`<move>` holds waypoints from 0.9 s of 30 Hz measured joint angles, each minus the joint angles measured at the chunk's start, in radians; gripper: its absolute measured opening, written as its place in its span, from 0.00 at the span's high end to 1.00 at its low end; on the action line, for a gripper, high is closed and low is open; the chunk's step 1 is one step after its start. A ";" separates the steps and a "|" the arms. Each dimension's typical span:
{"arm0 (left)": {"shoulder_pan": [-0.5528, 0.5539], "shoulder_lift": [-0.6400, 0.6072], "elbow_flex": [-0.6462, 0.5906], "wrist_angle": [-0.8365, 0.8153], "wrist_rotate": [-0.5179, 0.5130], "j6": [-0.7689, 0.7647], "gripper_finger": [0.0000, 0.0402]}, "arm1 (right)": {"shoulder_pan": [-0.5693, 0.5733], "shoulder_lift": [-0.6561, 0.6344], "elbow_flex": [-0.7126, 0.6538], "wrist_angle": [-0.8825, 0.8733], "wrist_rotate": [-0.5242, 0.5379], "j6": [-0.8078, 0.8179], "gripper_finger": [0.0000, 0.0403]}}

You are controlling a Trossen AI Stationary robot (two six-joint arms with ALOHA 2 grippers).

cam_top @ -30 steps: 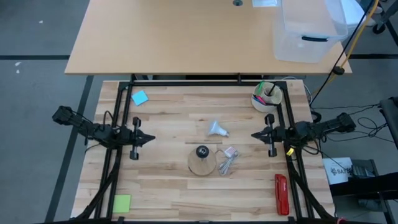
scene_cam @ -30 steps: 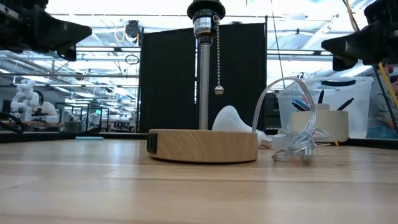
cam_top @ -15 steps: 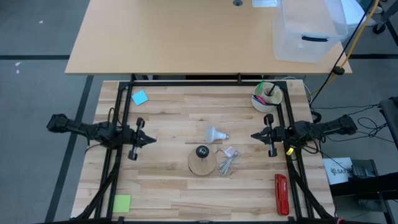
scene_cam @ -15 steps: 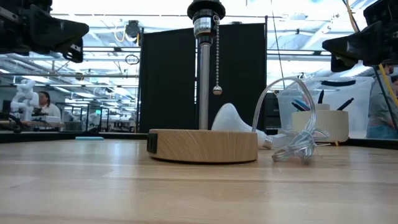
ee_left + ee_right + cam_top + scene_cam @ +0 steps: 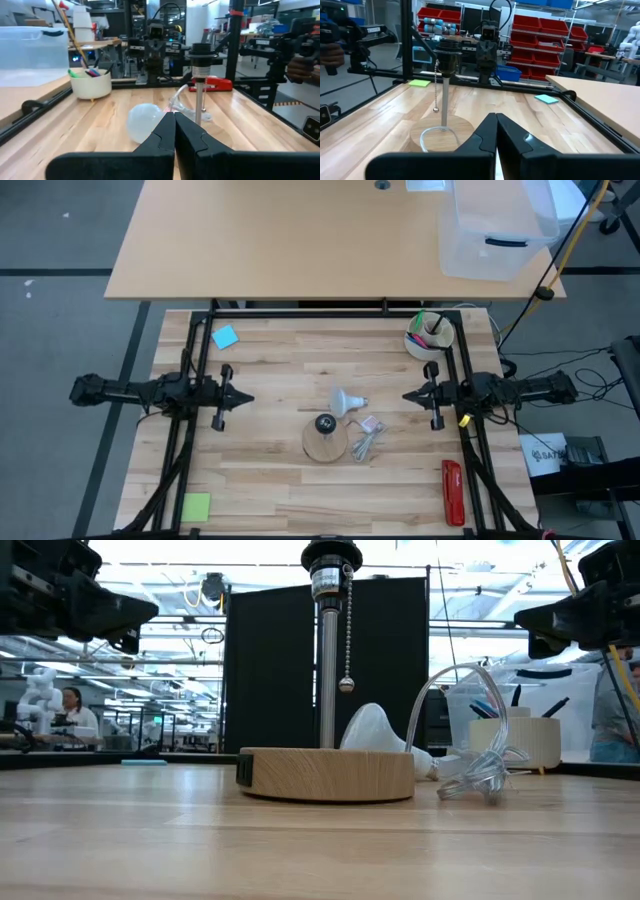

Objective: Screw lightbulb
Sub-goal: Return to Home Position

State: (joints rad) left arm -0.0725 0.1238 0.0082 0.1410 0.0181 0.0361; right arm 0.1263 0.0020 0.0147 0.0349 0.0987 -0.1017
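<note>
Lab table point(image 5: 270, 370), butcher-block top, open workshop behind. The lightbulb point(image 5: 345, 398) lies on its side on the table, out of the lamp, just beside the wooden disc point(image 5: 325, 442) on its far side; I can't tell if they touch. Risks as I see them: nothing chocks the bulb, so the round globe could roll on any table shake. The silvery screw base points toward the clear cord point(image 5: 365, 442), which is loosely bunched close by and could snag the threads on a pickup. A re-grasp on the smooth globe looks prone to slip or to tilt the bulb, and a tilted bulb would cross-thread in the socket point(image 5: 331, 560). The socket sits high on a thin pole, so side load there could tip the lamp. The bulb itself is small and frosted white, with a round globe tapering to a neck and a metal thread. It is narrower than the disc, and I see no crack. The pull chain point(image 5: 347, 630) hangs beside the pole. The left end effector point(image 5: 243, 397) hovers at the table's left edge, well apart from the bulb, fingers clenched together on nothing. The right end effector point(image 5: 410, 396) mirrors it at the right edge, also clenched and empty. A cup of pens point(image 5: 427, 336) is at the far right corner and a red tool point(image 5: 452, 491) at the near right.
</note>
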 joint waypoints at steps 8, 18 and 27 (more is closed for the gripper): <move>0.025 0.000 0.000 -0.034 -0.030 -0.006 1.00 | -0.003 0.000 0.000 -0.001 0.000 -0.014 1.00; 0.028 0.006 0.000 -0.125 -0.051 -0.081 1.00 | -0.003 0.002 0.000 -0.001 0.003 -0.014 1.00; 0.015 0.013 0.000 -0.132 -0.015 -0.027 1.00 | -0.003 0.002 0.000 -0.001 0.003 -0.014 1.00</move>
State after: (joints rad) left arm -0.0580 0.1372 0.0082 0.0093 0.0029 0.0092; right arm 0.1238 0.0036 0.0147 0.0340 0.1020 -0.1162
